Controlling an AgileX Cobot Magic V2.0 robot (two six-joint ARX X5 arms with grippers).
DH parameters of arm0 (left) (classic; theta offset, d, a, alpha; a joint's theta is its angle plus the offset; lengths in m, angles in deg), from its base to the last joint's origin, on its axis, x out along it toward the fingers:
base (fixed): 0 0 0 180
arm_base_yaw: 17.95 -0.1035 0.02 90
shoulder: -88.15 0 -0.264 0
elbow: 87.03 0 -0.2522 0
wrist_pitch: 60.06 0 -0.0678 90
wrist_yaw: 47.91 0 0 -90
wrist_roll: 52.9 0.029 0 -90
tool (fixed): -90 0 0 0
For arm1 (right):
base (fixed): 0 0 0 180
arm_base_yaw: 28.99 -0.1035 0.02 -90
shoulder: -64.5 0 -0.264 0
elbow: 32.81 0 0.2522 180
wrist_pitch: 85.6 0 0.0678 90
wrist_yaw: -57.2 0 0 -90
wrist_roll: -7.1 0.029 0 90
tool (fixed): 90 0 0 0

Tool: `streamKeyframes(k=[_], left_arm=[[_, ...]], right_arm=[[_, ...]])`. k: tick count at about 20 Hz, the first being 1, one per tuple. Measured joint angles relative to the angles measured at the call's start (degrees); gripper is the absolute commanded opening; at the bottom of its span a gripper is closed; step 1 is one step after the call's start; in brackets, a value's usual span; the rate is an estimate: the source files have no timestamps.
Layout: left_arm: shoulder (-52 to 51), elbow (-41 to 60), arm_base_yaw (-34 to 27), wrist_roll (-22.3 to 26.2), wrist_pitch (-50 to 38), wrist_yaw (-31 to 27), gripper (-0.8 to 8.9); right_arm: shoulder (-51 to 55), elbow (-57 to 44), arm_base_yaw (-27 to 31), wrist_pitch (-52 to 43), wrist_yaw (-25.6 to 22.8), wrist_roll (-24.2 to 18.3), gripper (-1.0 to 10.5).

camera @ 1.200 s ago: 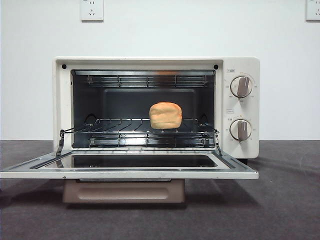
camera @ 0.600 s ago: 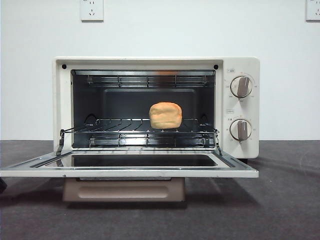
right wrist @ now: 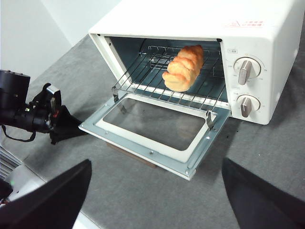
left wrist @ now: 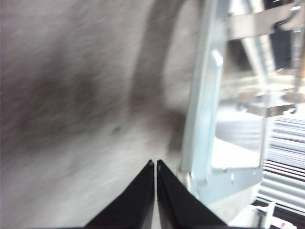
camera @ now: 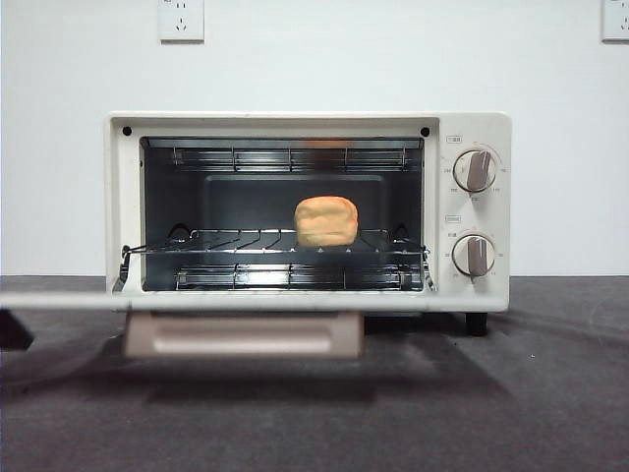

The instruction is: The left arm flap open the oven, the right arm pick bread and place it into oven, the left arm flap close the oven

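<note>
Oven [camera: 307,211]: cream-white box on the dark table [camera: 550,393], two knobs [camera: 476,169] on the panel beside the cavity. Door [right wrist: 157,129] hangs open, hinged at the oven's lower front edge; in the front view it appears edge-on as a blurred pale strip, with the beige handle [camera: 244,334] below it.

Rack [right wrist: 167,81]: wire, inside the oven cavity, running from the door opening to the back wall.

Bread [camera: 326,220]: golden-orange bun, resting on the rack inside the oven, nearer the knob side than the far wall. Nothing grips it.

Left gripper [left wrist: 156,164]: jaws pressed together, pinching nothing, tips just beside the door's outer corner, close to the table.

Right gripper [right wrist: 157,191]: jaws spread wide, empty, hanging well apart from the oven, out in front of the open door.

Wall [camera: 314,59]: white, behind the oven, with a socket [camera: 181,20] above it.
</note>
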Motion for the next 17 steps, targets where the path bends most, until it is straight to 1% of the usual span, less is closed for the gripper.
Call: streamKeyframes(k=[2, 6, 13, 14, 17], left_arm=[[0.0, -0.1, 0.0, -1.1, -1.4, 0.4, 0.12], [0.0, -2.0, 0.0, -2.4, -1.2, 0.8, 0.12], [0.0, -11.6, 0.0, -4.0, -2.1, 1.1, 0.12], [0.0, -13.0, 0.0, -4.2, -2.3, 0.9, 0.12], [0.0, -17.1, 0.0, -4.2, -3.0, -1.9, 0.12]], right_arm=[[0.0, 0.0, 0.0, 0.0, 0.0, 0.2, 4.3], [0.0, 0.0, 0.0, 0.0, 0.0, 0.6, 4.3], [0.0, 0.0, 0.0, 0.0, 0.0, 0.9, 4.3], [0.0, 0.0, 0.0, 0.0, 0.0, 0.9, 4.3], [0.0, 0.0, 0.0, 0.0, 0.0, 0.9, 4.3]])
